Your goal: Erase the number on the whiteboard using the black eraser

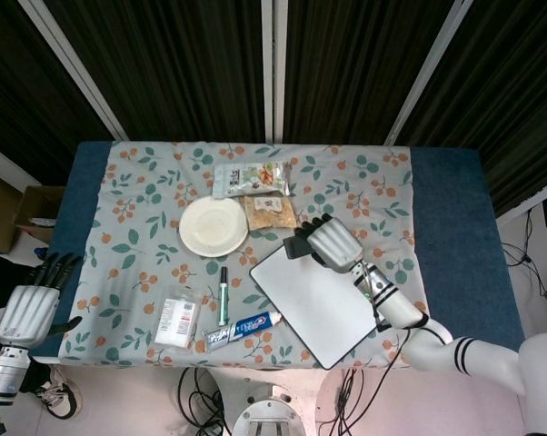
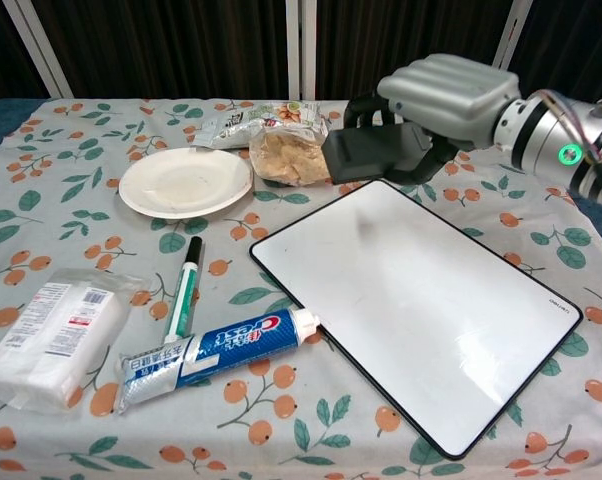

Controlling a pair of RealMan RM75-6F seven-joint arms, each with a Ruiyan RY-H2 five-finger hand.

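My right hand [image 2: 446, 95] grips black eraser [image 2: 366, 155], lifted past far edge; whiteboard [image 2: 421, 300] below reads blank. Erasing looks done; eraser set-down left.

I am operating in a staged robot test cell, not a home. The table [image 1: 455, 245] is the reference landmark: it has a blue top, partly covered by a floral cloth [image 1: 146, 195]. Behind the table, black ribbed curtain panels [image 1: 183, 64] hang between white frame bars [image 1: 273, 68], forming an enclosure. Below the table's near edge, loose cables [image 1: 196, 386] lie on a pale floor beside a round base [image 1: 264, 418]. Left of the table, a cardboard box [image 1: 33, 211] sits on the floor. On the cloth, unrelated household items are laid out as props: a plate [image 1: 213, 226], snack bags [image 1: 251, 179], a toothpaste tube [image 1: 242, 329].
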